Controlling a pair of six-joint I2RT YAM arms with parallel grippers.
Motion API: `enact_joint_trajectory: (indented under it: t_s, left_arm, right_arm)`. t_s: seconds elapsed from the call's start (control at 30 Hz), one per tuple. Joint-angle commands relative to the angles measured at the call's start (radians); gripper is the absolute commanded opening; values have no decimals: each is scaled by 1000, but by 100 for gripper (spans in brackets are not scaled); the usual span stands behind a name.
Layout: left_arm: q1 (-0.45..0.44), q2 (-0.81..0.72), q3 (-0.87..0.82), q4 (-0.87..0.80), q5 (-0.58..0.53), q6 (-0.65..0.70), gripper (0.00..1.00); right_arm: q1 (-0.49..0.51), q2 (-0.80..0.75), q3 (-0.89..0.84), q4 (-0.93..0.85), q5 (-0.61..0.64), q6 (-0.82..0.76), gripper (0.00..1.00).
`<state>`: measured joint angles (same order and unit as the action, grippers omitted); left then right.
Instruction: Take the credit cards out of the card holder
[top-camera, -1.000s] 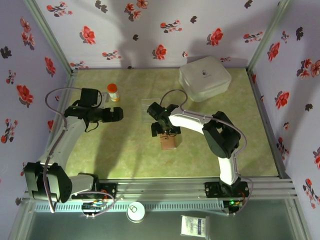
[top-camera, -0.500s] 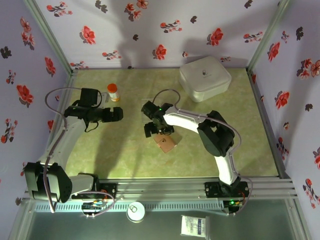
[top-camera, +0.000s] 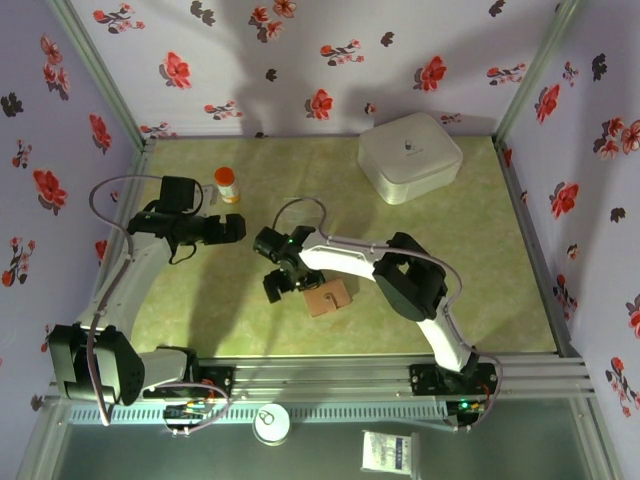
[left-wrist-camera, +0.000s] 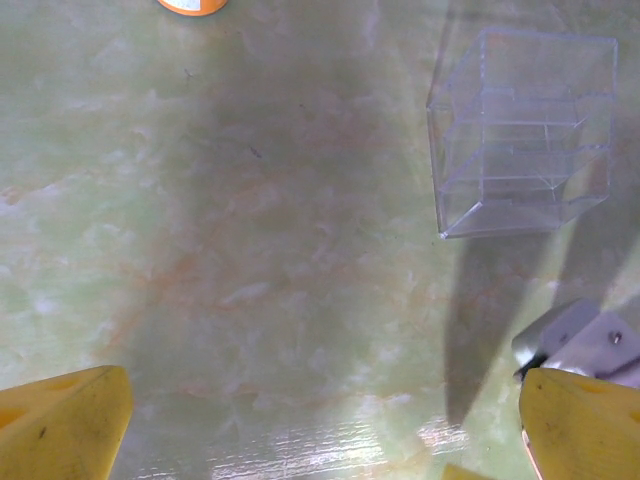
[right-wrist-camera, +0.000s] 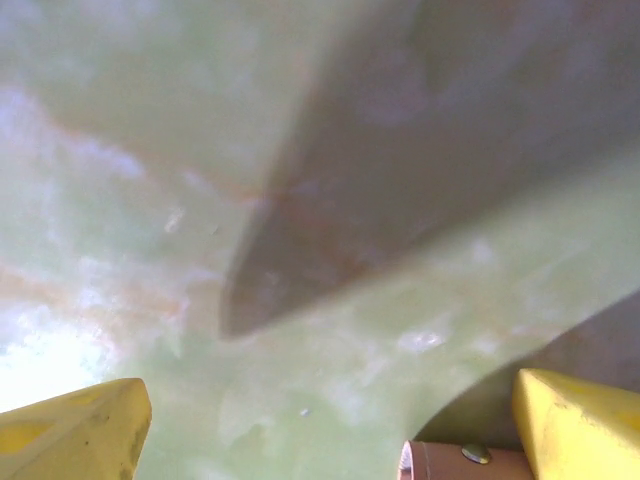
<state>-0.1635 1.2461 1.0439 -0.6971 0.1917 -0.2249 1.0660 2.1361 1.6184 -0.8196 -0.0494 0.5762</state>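
The card holder (top-camera: 328, 297), small and brown, lies closed on the green table in front of the middle. Its edge with a metal snap shows at the bottom of the right wrist view (right-wrist-camera: 460, 463). The credit cards are hidden. My right gripper (top-camera: 284, 284) hangs just left of the holder, open, with bare table between its yellow fingertips (right-wrist-camera: 72, 432). My left gripper (top-camera: 238, 228) hovers further left and back, open and holding nothing, its yellow fingertips (left-wrist-camera: 62, 425) wide apart over the table.
A clear plastic tray (left-wrist-camera: 525, 130) stands behind the right wrist. An orange bottle (top-camera: 228, 184) stands at the back left, and a big white rounded box (top-camera: 410, 156) at the back right. Floral walls close the table in.
My right gripper has swung left and nearer, off the card holder to its left side. The holder has slid slightly nearer and turned a little. The left arm has not moved.
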Motion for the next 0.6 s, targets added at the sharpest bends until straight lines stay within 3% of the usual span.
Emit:
enact_joint_trajectory:
  t_s: [0.0,0.23,0.57]
  left_arm:
    - [7,-3,-13,-18,0,22,100]
    - [9,-3,-15,-18,2,23,100]
    - [11,6,-12,-19,6,25,100]
  right_arm:
    - [34,6,23,-57,-18,12,94]
    - [109,-21,11,-136,5,20,94]
    - [144,-183,-178,-137,32,106,94]
